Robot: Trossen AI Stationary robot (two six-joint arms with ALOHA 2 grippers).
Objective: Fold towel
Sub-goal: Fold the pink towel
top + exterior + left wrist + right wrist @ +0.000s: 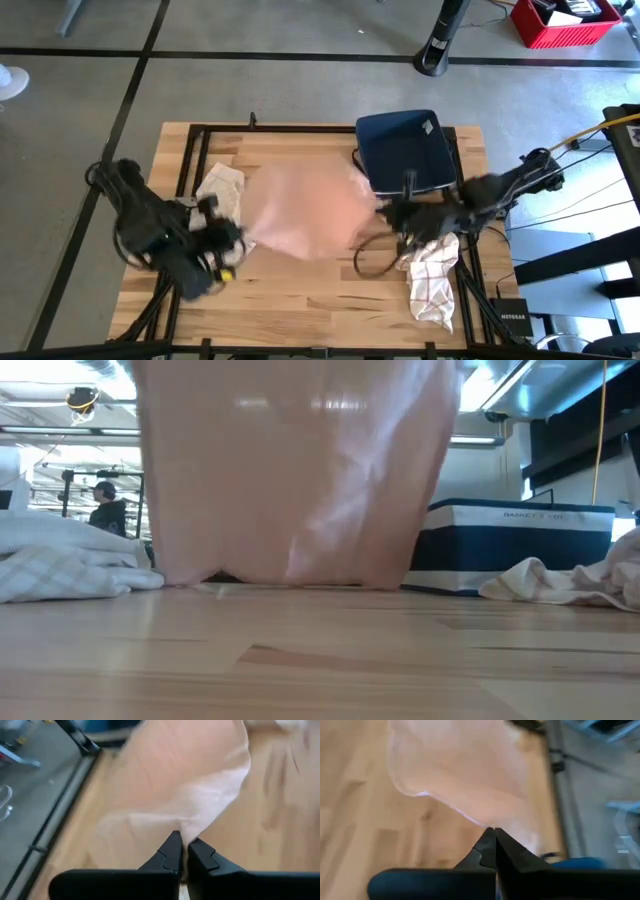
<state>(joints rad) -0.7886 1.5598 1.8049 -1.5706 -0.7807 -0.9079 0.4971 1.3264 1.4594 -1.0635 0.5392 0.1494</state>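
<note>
While pink towel [305, 210] hangs, blue basket [405, 150] sits behind.

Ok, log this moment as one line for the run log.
task: fold towel | left gripper: shut on pink towel | right gripper: shut on pink towel | towel: lifted, hanging between both arms

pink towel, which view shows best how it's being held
The high view: the pink towel spreads between the left end effector and the right end effector. Each wrist view shows only one pinched edge. The low view shows it hanging like a curtain, with no end effector visible.
</note>
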